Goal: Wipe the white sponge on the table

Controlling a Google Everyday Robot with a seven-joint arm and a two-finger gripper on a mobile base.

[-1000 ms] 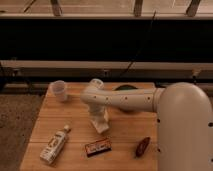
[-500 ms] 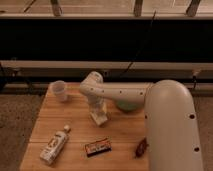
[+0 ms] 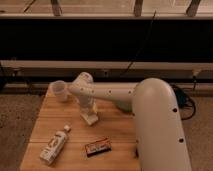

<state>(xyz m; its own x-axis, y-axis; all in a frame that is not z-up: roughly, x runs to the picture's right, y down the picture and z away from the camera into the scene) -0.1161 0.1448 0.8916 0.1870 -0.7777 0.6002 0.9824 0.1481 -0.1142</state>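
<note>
Since half a second ago the arm has swung further left, the gripper (image 3: 90, 118) riding with it across the table (image 3: 120, 134).

Camera view: the gripper points down at the left-centre of the wooden top, and the pale block at its tip appears to be the white sponge (image 3: 91, 120), pressed to the boards; whether the fingers clamp it cannot be told. The sponge is judged light, soft and compressible, best pinched across its short sides near the top so its underside stays flat. A white cup (image 3: 59, 90) stands behind-left, a labelled bottle (image 3: 55, 145) lies front-left, and a dark snack packet (image 3: 97, 147) lies in front.
</note>
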